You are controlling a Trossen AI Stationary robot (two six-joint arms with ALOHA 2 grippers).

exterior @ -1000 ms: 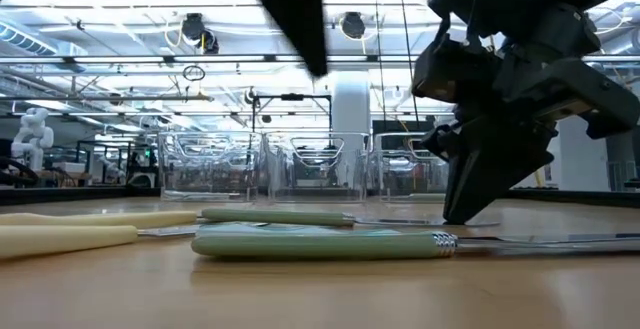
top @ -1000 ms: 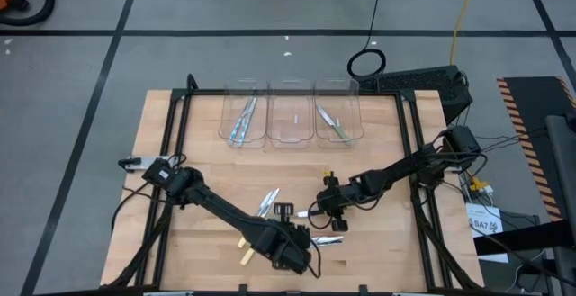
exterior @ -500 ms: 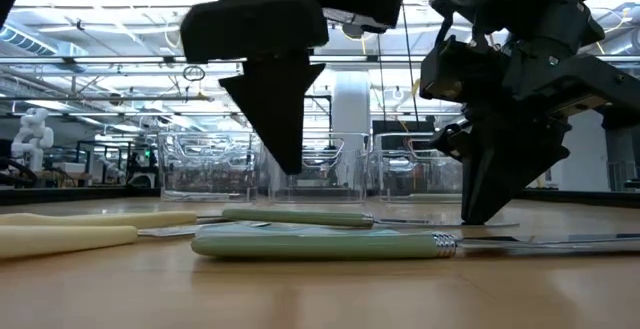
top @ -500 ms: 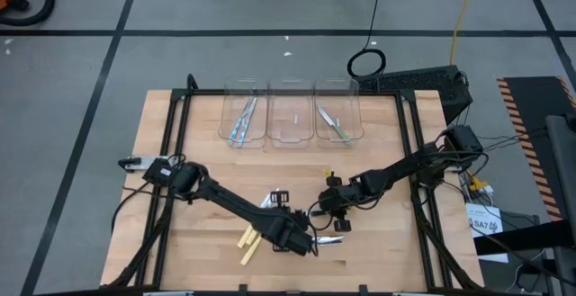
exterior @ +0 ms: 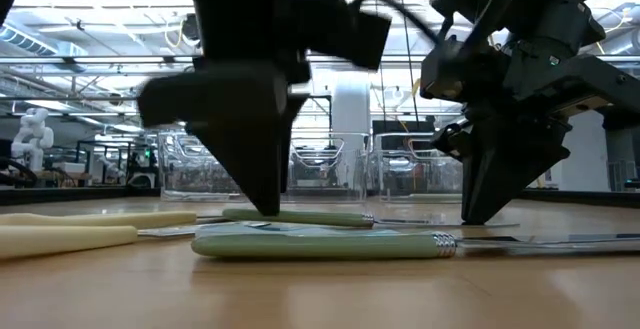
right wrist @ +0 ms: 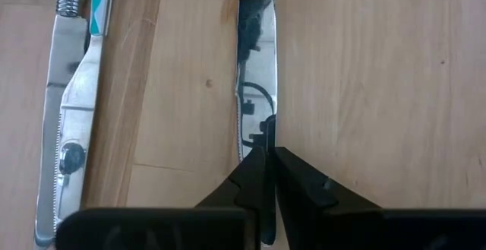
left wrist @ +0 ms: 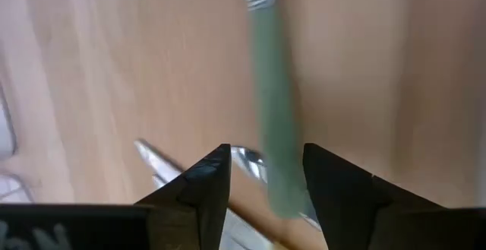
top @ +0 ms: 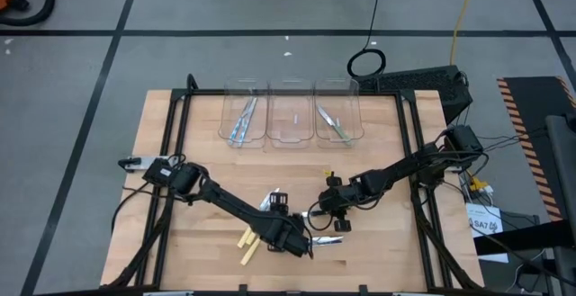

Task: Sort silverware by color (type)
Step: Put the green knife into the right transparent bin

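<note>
Silverware lies scattered on the wooden table's near middle. Pale yellow handles [top: 245, 242] lie near the left arm, a blue piece [top: 268, 201] is partly under that arm, and green-handled pieces [exterior: 320, 244] lie near the front. My left gripper [left wrist: 266, 159] is open and low over a green handle [left wrist: 272, 113]. One finger stands on each side of the handle's end, and I cannot tell whether they touch it. My right gripper [right wrist: 266, 159] is shut, its tip down on a knife [right wrist: 257, 75] that lies flat on the table. My right gripper sets its shut fingertips on the knife's silvery blade [right wrist: 257, 132], toward the end away from the handle. It comes from above at a slant, in line with the blade. The knife lies flat on the wood.
Three clear bins stand in a row at the far side. The left bin [top: 243, 121] holds blue pieces, the middle bin [top: 290, 123] shows none that I can make out, and the right bin [top: 337, 121] holds a green one. A black frame rail [top: 175, 152] borders the table.
My left gripper has come down and moved a little toward the far edge. It now reaches table level at the farther green handle. The farther green-handled knife has slid a little to the right; the other silverware has stayed where it was.
</note>
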